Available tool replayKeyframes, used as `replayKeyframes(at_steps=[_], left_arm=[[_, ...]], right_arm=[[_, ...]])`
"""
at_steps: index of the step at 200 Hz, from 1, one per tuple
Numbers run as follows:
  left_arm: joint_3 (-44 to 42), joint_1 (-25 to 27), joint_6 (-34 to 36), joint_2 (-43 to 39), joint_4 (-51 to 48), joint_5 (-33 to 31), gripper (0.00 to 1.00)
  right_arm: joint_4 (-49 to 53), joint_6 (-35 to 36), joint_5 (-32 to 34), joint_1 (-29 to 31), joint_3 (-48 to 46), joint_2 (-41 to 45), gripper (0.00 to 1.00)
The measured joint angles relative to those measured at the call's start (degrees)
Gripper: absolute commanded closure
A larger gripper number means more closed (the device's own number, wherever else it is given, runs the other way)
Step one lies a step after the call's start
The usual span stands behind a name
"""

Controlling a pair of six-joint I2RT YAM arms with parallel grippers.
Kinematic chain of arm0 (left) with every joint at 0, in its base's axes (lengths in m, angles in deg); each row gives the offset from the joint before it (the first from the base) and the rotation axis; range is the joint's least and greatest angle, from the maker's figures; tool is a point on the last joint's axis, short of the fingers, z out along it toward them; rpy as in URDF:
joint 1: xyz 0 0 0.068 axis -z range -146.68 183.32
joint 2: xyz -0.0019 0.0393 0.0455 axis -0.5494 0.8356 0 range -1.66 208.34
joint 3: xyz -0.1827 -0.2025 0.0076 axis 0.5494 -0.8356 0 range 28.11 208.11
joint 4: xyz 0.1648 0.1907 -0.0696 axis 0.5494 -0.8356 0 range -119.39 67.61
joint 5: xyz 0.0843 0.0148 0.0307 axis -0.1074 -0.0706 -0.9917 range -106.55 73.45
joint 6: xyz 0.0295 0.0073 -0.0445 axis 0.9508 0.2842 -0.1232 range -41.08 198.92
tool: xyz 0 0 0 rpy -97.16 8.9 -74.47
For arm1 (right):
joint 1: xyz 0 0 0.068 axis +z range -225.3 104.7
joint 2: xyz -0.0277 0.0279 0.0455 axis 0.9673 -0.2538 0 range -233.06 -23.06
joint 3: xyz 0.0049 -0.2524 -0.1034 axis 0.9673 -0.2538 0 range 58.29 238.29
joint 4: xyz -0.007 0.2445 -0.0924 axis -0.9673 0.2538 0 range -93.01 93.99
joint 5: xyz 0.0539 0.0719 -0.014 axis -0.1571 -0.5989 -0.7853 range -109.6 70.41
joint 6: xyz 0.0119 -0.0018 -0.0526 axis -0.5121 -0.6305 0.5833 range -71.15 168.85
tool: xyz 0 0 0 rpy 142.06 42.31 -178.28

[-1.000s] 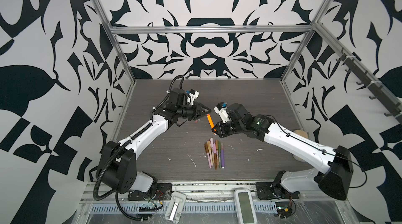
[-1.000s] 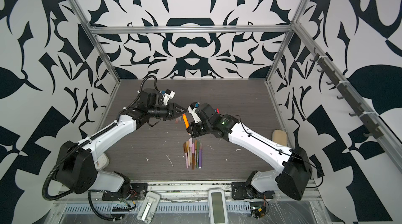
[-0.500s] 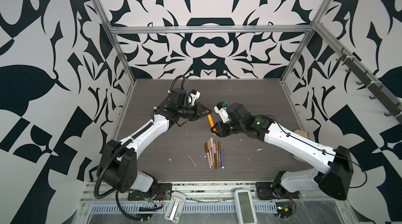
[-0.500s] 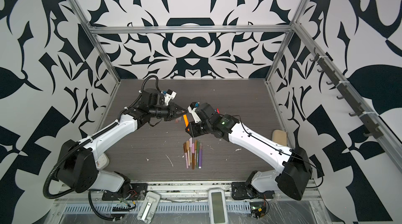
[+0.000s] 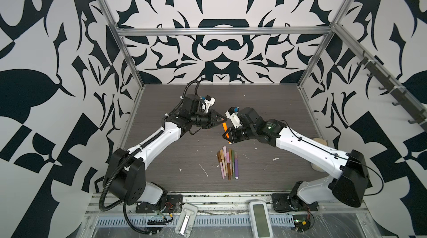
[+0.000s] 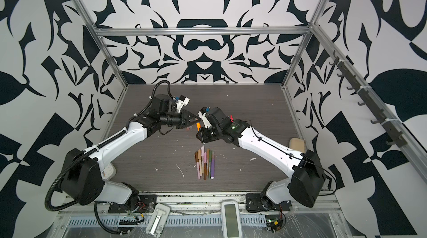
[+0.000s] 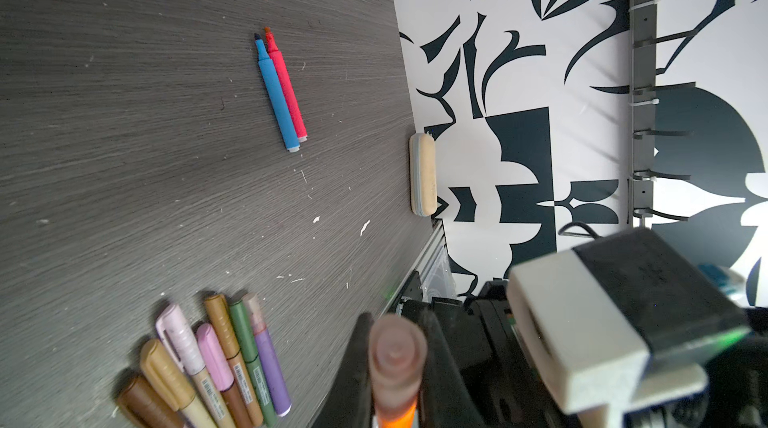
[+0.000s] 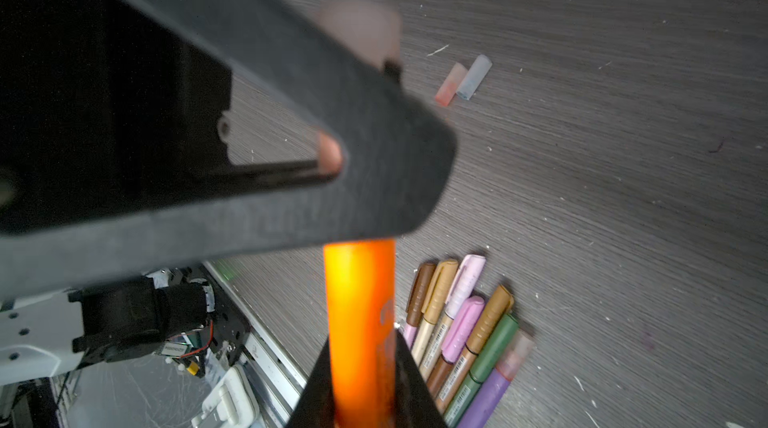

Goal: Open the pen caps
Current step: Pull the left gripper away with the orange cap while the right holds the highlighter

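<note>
Slippage looms if the pull skews: left pincer [image 5: 220, 120] clenched on the pinkish cap [image 7: 397, 349], right pincer [image 5: 227, 135] gripping the orange pen [image 8: 359, 301], aloft at twelve o'clock from the bundled pens [image 5: 227, 163].

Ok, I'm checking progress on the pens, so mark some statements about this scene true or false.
1. The left gripper has its jaws shut on the cap of the orange pen. True.
2. The orange pen is held by one gripper only. False: the right gripper grips it too.
3. Every pen is capped. False: the blue pen and red pen show bare tips.
4. Two loose caps lie on the table. True.
5. The purple pen lies at the edge of the bundle. True.
</note>
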Motion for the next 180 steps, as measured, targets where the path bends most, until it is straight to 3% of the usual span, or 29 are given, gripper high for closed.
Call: replayKeyframes(at_steps=[55,95,139,180], left_arm=[[0.94,-1.7,0.7,1.05,-0.37,0.85,1.0],[10.6,-7.08,2.73,10.29,-6.8,10.4,1.0],[20.94,-18.97,2.38,18.18,-3.85,2.86,1.0],[20.17,-17.9,5.44,18.23,-6.82,-0.13,1.0]], right_arm=[[-1.42,-0.24,-0.37,-0.24,-0.44,-0.2,1.0],[-17.81,-5.2,5.07,1.14,-8.74,1.92,1.0],[-13.29,-10.34,5.07,11.32,-21.77,8.37,1.0],[-11.06,-10.64,7.17,9.35,-21.46,10.58,1.0]])
